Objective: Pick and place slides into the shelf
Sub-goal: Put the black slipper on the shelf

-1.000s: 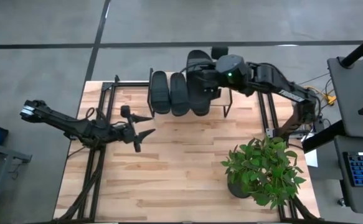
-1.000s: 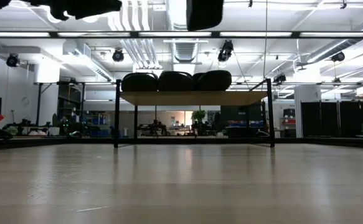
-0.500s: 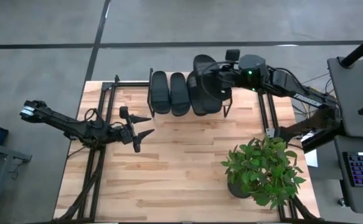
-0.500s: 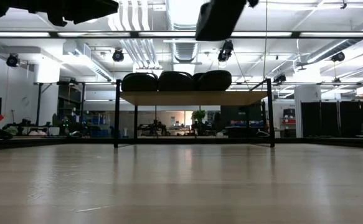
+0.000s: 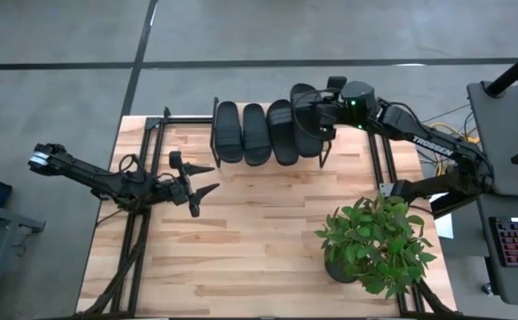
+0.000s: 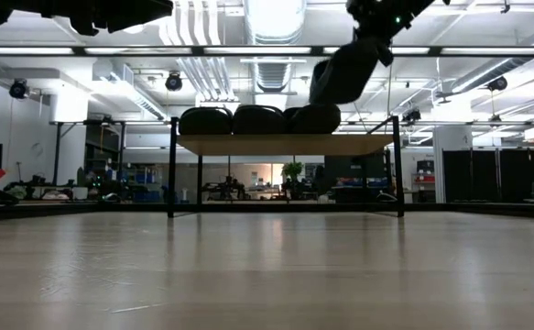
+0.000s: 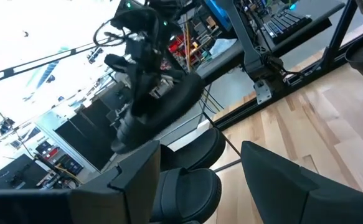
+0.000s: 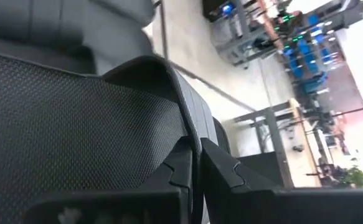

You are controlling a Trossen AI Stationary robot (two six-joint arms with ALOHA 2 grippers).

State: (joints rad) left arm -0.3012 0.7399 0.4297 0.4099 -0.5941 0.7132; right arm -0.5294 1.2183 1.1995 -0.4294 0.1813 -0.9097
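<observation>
Three black slides [image 5: 255, 133] lie side by side on the shelf's [image 5: 325, 153] light wood top board at the table's far edge; the low view shows them [image 6: 257, 119] on the board [image 6: 285, 144]. A fourth slide [image 5: 307, 120] is in my right gripper [image 5: 328, 114], which is shut on it just right of the third slide; in the low view this slide [image 6: 344, 71] hangs tilted above the board's right part. My left gripper [image 5: 207, 182] is open over the table's left half, holding nothing. My right gripper pinches a thin raised rim of the fourth slide [image 8: 187, 134] between its two fingers [image 8: 225, 165]; whether it is strap or sole edge I cannot tell. It comes from the table's right side, slanting down. The slide is lifted clear and tilted, its lower end toward the shelf.
A potted green plant [image 5: 374, 240] stands at the table's near right. Black frame rails [image 5: 139, 231] run along the left side and others [image 5: 383, 164] along the right. Bare wood [image 5: 259, 231] lies in the table's middle and near part.
My right gripper has carried the fourth slide toward the table's right edge and downward, from over the slides on the shelf to just right of the third one. The slide has tipped from level to slanting. My left arm has kept still.
</observation>
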